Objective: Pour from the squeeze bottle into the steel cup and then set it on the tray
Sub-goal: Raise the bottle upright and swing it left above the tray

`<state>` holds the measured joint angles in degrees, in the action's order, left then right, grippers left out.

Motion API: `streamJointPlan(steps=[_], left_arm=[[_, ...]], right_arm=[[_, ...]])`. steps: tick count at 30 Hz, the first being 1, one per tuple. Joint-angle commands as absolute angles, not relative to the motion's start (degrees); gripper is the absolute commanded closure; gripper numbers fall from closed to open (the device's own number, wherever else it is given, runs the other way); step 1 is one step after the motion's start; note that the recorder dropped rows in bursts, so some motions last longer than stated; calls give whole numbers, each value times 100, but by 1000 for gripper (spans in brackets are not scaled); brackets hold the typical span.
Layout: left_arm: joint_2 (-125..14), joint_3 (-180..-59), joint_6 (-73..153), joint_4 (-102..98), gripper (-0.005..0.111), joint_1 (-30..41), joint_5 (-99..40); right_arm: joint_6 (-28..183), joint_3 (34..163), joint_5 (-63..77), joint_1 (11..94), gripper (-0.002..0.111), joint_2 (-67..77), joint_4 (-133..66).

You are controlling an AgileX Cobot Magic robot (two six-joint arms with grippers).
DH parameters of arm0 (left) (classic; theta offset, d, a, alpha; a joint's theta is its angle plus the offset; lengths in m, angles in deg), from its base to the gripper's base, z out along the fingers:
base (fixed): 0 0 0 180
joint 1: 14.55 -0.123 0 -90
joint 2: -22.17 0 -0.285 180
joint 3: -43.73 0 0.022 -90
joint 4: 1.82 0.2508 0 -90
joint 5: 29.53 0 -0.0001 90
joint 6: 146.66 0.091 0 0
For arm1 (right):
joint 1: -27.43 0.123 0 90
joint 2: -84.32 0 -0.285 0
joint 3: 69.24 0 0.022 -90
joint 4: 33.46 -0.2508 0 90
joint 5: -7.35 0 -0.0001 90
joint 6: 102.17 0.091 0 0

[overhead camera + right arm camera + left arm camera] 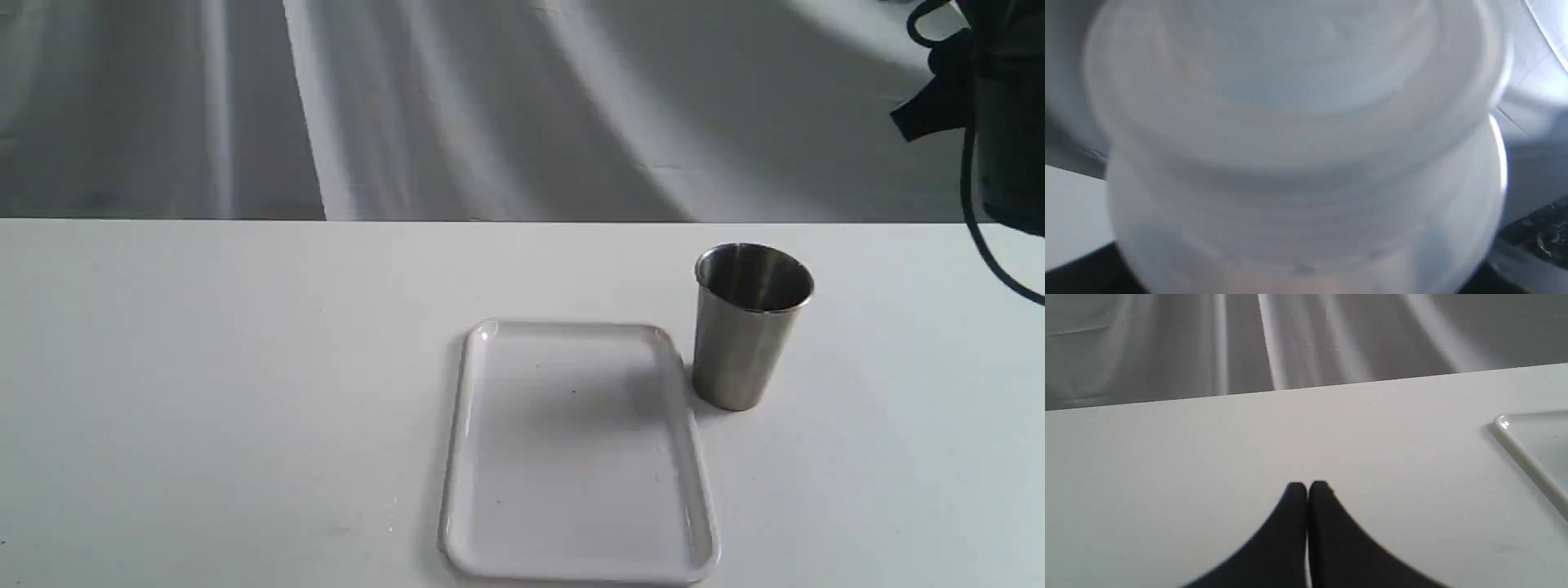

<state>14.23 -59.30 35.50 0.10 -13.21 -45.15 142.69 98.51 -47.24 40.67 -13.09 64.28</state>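
While aloft — right tool [1298,281] around squeeze bottle [1298,155]

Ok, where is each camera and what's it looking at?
Exterior view: off the arms, facing across the table at the tray and steel cup; dark arm top right.
Left wrist view: low over the table, behind the shut left gripper.
Right wrist view: very close to the blurry squeeze bottle; no robot part clearly shows.
Shared: exterior and left wrist views both show the tray.
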Motion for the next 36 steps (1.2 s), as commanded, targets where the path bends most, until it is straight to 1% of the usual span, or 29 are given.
streamJointPlan(steps=[1, 10, 16, 22, 31, 36], left_arm=[[1438, -5905, 3544, 6, 107, -1330, -4475], [1438, -5905, 3531, 6, 107, -1330, -4475], [1438, -5905, 3531, 6, 107, -1330, -4475], [1438, -5905, 3543, 6, 107, -1330, -4475], [1438, -5905, 3543, 6, 107, -1330, -4475], [1438, -5905, 3530, 6, 107, -1330, -4475]], right_arm=[[14306, 9898, -4841, 4073, 100, -1225, 6649], [14410, 9898, -4819, 4073, 100, -1225, 6649], [15181, 9898, -4209, 4073, 100, -1225, 6649], [15200, 9898, -3318, 4073, 100, -1051, 6649], [15756, 9898, -872, 4062, 100, -418, 6649], [15745, 10285, -187, 4062, 100, -376, 5712]])
